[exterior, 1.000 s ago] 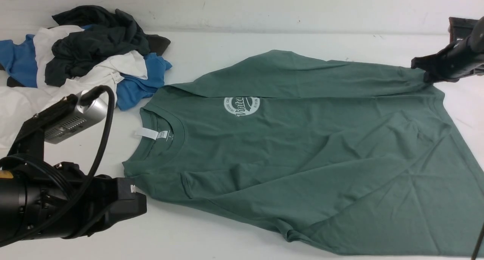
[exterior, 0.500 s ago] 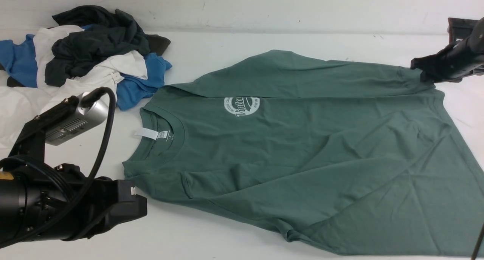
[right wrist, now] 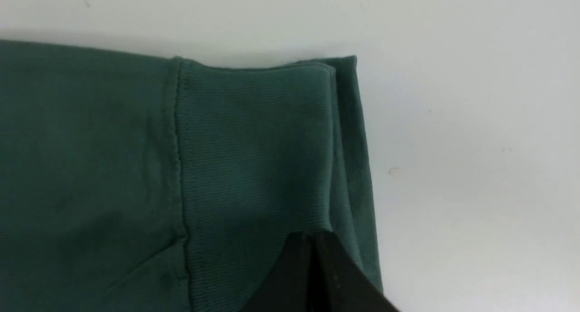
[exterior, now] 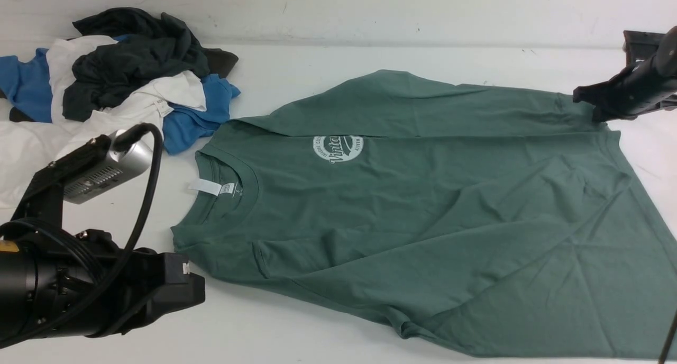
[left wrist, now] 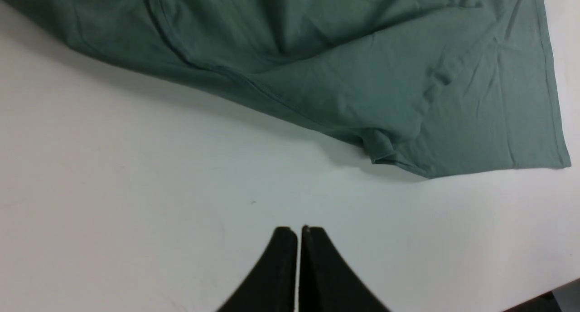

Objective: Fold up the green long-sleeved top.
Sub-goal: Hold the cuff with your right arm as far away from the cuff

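Green long-sleeved top (exterior: pixel 423 210), front view: spread on your tabletop (exterior: pixel 296 332), far sleeve (exterior: pixel 449 110) across the body, probably squaring it for folding; chest logo (exterior: pixel 338 148) read "Vinta", partly hidden. Left wrist view: your left fingers (left wrist: pixel 281 266) clenched empty, parked clear of cloth. Right wrist view: right fingers (right wrist: pixel 337 278) clenched at the cuff (right wrist: pixel 253 158); pinch undeterminable.

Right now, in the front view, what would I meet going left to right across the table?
Pile of clothes → round white logo on the green long-sleeved top → right gripper.
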